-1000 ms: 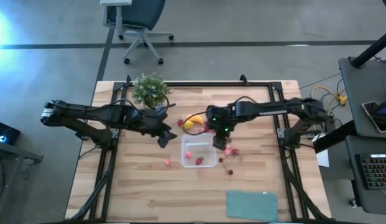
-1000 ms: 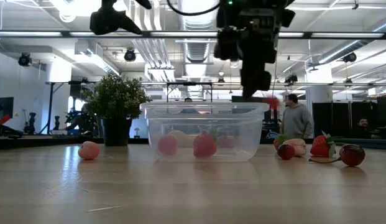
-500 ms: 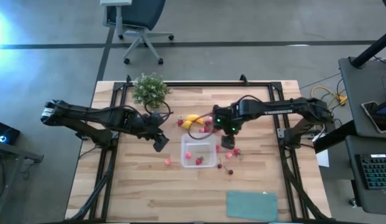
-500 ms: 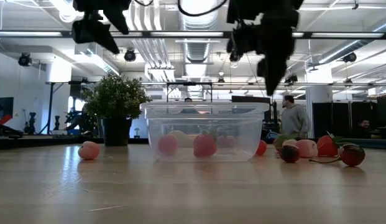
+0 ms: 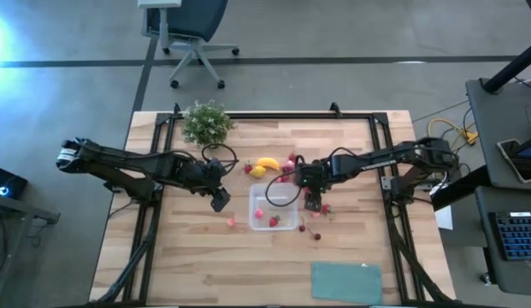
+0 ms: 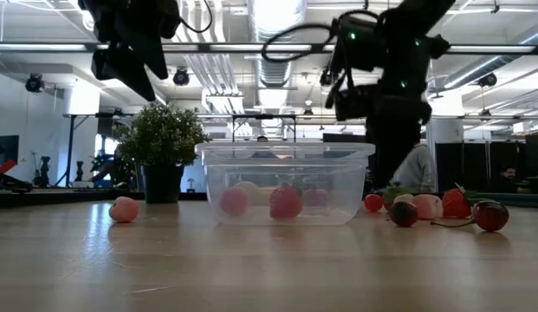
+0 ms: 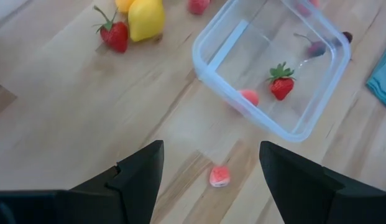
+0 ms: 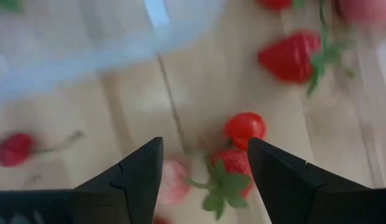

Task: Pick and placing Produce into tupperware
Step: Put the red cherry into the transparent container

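The clear tupperware (image 5: 274,208) stands mid-table with a pink berry (image 7: 247,97) and a strawberry (image 7: 280,86) lying in it. The banana (image 5: 268,162) and lemon (image 5: 258,172) lie beyond its far edge, beside a strawberry (image 7: 116,35). My right gripper (image 8: 204,180) is open and low, just right of the tupperware, over a strawberry (image 8: 228,165), a red berry (image 8: 244,126) and a pink berry (image 8: 174,182). My left gripper (image 7: 211,180) is open and raised left of the tupperware, above a loose pink berry (image 7: 219,176).
More berries (image 6: 424,206) lie scattered on the table right of the tupperware, with a cherry (image 5: 315,235) nearer the front. A potted plant (image 5: 205,121) stands at the far left. A flat teal rectangle (image 5: 346,282) lies near the front edge.
My right gripper has moved from above the tupperware's far right corner to the right and come down beside its right wall, over the berries. My left gripper has drifted a little toward the table's left and near edges.
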You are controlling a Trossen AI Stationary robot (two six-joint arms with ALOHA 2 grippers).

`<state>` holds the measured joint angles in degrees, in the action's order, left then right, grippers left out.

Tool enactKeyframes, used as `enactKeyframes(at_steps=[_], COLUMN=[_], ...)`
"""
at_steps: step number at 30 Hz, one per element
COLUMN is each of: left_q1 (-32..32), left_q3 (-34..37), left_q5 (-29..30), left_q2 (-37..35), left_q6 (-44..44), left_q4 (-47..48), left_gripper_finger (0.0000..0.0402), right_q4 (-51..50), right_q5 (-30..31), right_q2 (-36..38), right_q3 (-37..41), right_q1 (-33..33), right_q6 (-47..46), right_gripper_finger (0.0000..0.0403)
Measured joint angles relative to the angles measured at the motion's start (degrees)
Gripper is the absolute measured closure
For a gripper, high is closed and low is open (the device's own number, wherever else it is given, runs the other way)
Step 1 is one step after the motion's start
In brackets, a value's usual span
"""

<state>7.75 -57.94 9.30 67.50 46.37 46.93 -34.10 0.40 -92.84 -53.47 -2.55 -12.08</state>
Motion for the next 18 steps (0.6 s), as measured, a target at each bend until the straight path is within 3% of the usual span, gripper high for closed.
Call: enactKeyframes(at_steps=[10,18], left_q1=[0.0,0.0], left_q3=[0.0,0.2], left_q5=[0.0,2.2], left_q2=[-0.1,-0.1], left_q6=[0.0,-0.2], left_q4=[0.0,0.1], left_gripper_finger=[0.0151,0.0151], right_q4=[2.9,4.6], right_q5=[5.9,4.8], right_q2=[1.1,1.2], right_q3=[2.3,4.8], right_q1=[-1.1,-3.4], right_q6=[-0.9,1.3], right_gripper_finger=[0.0177,0.0177])
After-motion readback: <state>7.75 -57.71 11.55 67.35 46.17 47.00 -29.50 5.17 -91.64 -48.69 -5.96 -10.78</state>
